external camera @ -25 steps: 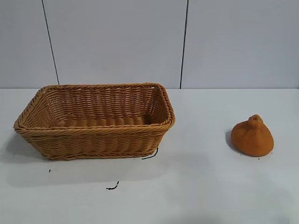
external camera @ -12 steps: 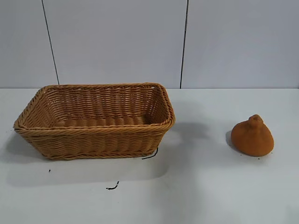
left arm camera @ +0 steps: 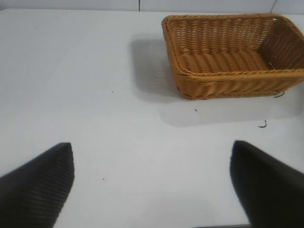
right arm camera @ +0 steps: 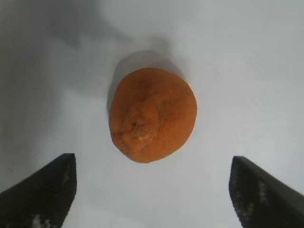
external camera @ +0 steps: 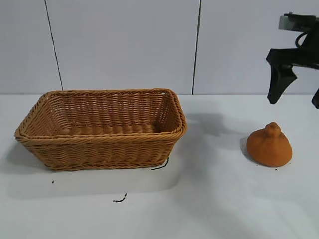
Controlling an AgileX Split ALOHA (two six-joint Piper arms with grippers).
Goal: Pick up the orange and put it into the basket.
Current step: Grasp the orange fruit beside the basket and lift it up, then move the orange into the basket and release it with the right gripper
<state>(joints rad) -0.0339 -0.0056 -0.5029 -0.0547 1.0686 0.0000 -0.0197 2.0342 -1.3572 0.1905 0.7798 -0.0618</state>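
The white table (external camera: 224,209) carries the wicker basket (external camera: 102,144) on its left half, sitting empty with its braided rim upward. Well to the right of it the orange (external camera: 269,146) rests on the tabletop, knob up. The right gripper (external camera: 295,97) hangs above the orange, its 2 fingers spread wide with nothing between them. The left gripper (left arm camera: 152,183) is likewise spread apart over bare table, away from the basket.

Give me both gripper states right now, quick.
Left gripper: open, holding nothing, over bare table short of the basket.
Right gripper: open, holding nothing, above the orange.
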